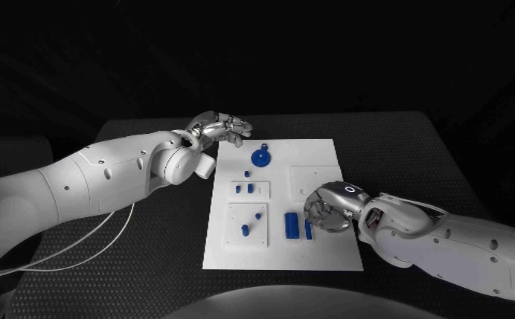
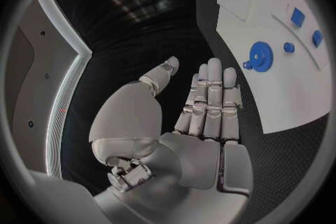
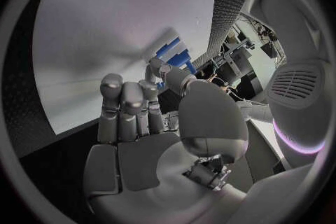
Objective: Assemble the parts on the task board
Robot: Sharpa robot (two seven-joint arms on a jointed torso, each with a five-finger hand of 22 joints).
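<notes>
The white task board (image 1: pixel 322 252) lies in the middle of the table. A blue gear (image 1: pixel 261 158) sits near its far end, also seen in the left wrist view (image 2: pixel 262 57). Two blue bars (image 1: pixel 292 224) lie flat near the board's near end. My right hand (image 1: pixel 330 207) hovers just right of them, over the board. In its wrist view the fingers (image 3: pixel 122 103) are half curled and the thumb reaches toward the blue bars (image 3: pixel 175 53); nothing is pinched. My left hand (image 1: pixel 222 127) hangs at the board's far left corner, fingers (image 2: pixel 210 101) straight, holding nothing.
Small blue parts (image 1: pixel 248 182) lie mid-board, and more (image 1: pixel 251 224) sit in a raised square block at the near left. A white cable (image 1: pixel 97 241) runs over the table's left side. Bare black matting (image 1: pixel 408 155) lies right of the board.
</notes>
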